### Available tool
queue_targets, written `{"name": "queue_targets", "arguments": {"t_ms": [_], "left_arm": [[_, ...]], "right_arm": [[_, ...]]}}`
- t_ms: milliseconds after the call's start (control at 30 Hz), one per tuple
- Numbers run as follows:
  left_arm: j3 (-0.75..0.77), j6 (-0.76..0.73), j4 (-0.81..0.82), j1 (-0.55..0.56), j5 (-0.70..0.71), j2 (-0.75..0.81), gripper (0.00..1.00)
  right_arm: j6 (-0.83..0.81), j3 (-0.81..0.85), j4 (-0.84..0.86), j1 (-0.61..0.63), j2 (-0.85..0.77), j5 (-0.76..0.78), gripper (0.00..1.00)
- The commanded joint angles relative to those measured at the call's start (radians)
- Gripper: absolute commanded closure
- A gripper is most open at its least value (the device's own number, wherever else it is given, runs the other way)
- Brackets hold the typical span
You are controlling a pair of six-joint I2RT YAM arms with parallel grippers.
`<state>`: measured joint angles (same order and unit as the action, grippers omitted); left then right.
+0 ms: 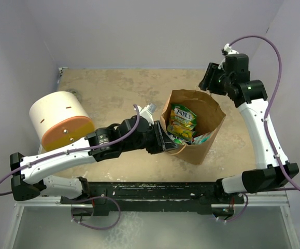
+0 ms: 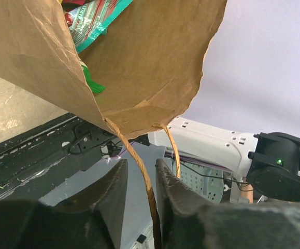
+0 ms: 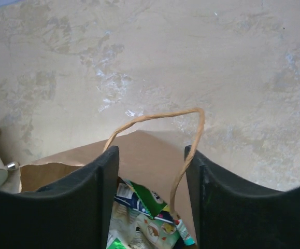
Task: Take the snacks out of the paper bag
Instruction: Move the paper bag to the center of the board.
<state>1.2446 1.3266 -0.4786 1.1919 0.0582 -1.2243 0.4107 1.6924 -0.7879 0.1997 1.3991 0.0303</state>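
Removal not yet begun: the paper bag (image 1: pixel 208 146) stands open mid-table (image 1: pixel 113 88), the snacks (image 1: pixel 183 122) inside. The left gripper (image 2: pixel 141 167), narrowly parted, straddles the near handle (image 2: pixel 138 158) unclamped; the right gripper (image 3: pixel 152 155), wide open and empty, is held above the far handle (image 3: pixel 155 116). A closing of both grippers on the handles is judged next.

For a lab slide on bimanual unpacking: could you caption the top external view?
Left gripper at the paper bag's near rim, right gripper over its far rim, snack packets inside.
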Motion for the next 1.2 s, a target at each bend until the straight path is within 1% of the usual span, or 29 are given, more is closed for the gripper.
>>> {"name": "queue_targets", "arguments": {"t_ms": [0,33,100,133,200,267,367,467,567,633,767,833,933,1033,1100,1167], "left_arm": [[0.087,0.04,0.013,0.002,0.02,-0.015,0.82],[0.098,0.036,-0.004,0.0,0.033,-0.015,0.89],[0.118,0.028,-0.043,-0.011,0.06,-0.01,0.99],[0.126,0.023,-0.059,-0.022,0.067,-0.004,1.0],[0.134,0.014,-0.078,-0.051,0.069,0.01,1.0],[0.133,0.009,-0.087,-0.079,0.065,0.029,1.0],[0.136,-0.01,-0.094,-0.133,0.028,0.043,1.0],[0.157,-0.035,-0.123,-0.21,-0.017,0.047,1.0],[0.203,-0.102,-0.159,-0.297,-0.038,0.044,1.0],[0.252,-0.153,-0.208,-0.372,-0.058,0.031,1.0],[0.36,-0.281,-0.308,-0.587,-0.162,-0.002,1.0],[0.393,-0.32,-0.347,-0.654,-0.204,-0.014,1.0],[0.388,-0.331,-0.378,-0.688,-0.249,-0.01,1.0],[0.305,-0.291,-0.359,-0.689,-0.305,0.027,1.0],[0.265,-0.265,-0.357,-0.689,-0.308,0.064,1.0],[0.251,-0.252,-0.368,-0.689,-0.28,0.107,0.94]], "right_arm": [[-0.001,0.002,0.083,-0.048,0.004,-0.117,0.51],[-0.004,0.017,0.073,-0.054,0.018,-0.141,0.57],[-0.01,0.065,0.031,-0.057,0.049,-0.175,0.73],[-0.015,0.084,0.012,-0.057,0.06,-0.19,0.8],[-0.026,0.106,-0.011,-0.057,0.062,-0.209,0.88],[-0.033,0.101,-0.013,-0.057,0.044,-0.231,0.92],[-0.04,0.074,0.01,-0.057,0.012,-0.328,0.93],[-0.053,0.071,0.023,-0.057,0.004,-0.395,0.94],[-0.045,0.083,0.05,-0.055,0.02,-0.477,0.94],[-0.028,0.089,0.08,-0.045,0.033,-0.539,0.93],[0.036,0.118,0.122,0.001,0.072,-0.623,0.91],[0.072,0.116,0.145,0.037,0.076,-0.641,0.91],[0.101,0.066,0.177,0.07,0.044,-0.644,0.9],[0.133,-0.042,0.206,0.068,-0.023,-0.675,0.9],[0.126,-0.092,0.207,0.066,-0.055,-0.687,0.84],[0.133,-0.127,0.219,0.066,-0.071,-0.738,0.76]]}}
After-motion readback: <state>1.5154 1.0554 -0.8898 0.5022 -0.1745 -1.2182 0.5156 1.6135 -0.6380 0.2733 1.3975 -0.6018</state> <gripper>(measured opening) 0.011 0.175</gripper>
